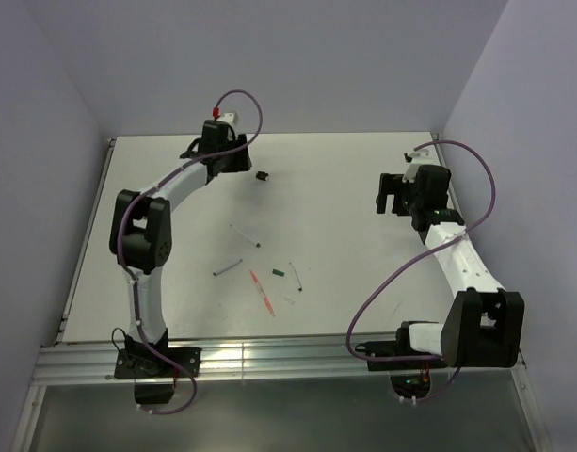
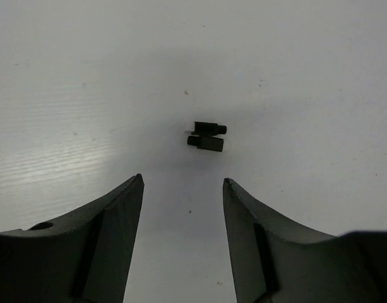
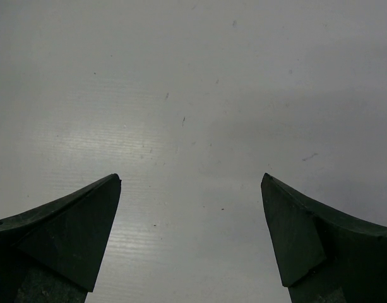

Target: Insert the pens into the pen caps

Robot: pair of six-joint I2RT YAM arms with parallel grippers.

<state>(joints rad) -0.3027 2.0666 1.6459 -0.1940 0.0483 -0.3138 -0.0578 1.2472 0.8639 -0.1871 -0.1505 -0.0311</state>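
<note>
The left tool [image 1: 241, 162] is half open, its dark, matte, wedge-shaped fingers [image 2: 111, 221] closing over the far left of the table [image 1: 344, 169]. Just ahead of them lie two black caps [image 2: 207, 137], tiny blocky stubs that touch neither finger. Near mid-table lie the needle-thin pens: a grey pen [image 1: 228, 267], a white pen [image 1: 244, 234] with a dark tip, and a red-pink pen [image 1: 262, 292], with the green cap [image 1: 278, 273] just beside it. At the right, the right tool [image 1: 386, 193] is released and holds nothing. The table is matte white and faintly ribbed, with a metal rail [image 1: 269, 358] along its near edge. Pale lilac walls [image 1: 43, 141] enclose it.
</note>
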